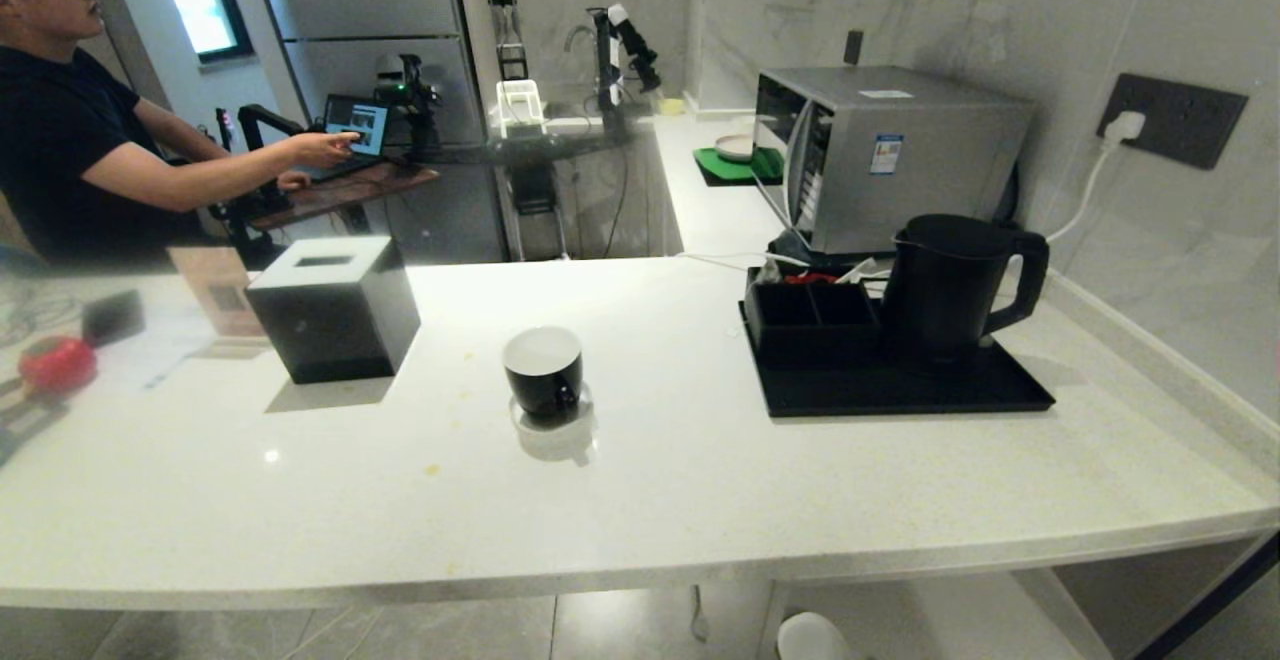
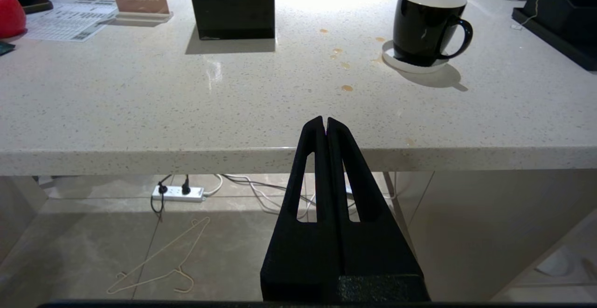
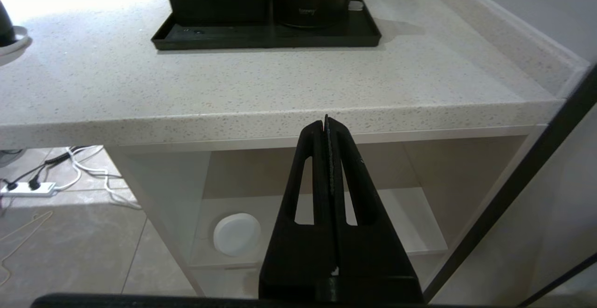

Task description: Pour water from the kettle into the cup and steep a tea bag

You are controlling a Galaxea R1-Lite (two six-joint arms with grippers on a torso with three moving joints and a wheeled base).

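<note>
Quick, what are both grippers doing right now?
Left gripper: shut, empty, before the counter edge.
Right gripper: shut, empty, before the counter edge.

Closed left end effector before cup

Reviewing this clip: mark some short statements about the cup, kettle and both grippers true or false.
1. The cup stands on a white coaster. True.
2. The kettle lies tipped over on the counter. False: it stands upright on the black tray.
3. The left gripper is shut and holds nothing. True.
4. The right gripper grips the kettle's handle. False: it is shut, empty, short of the counter edge.
</note>
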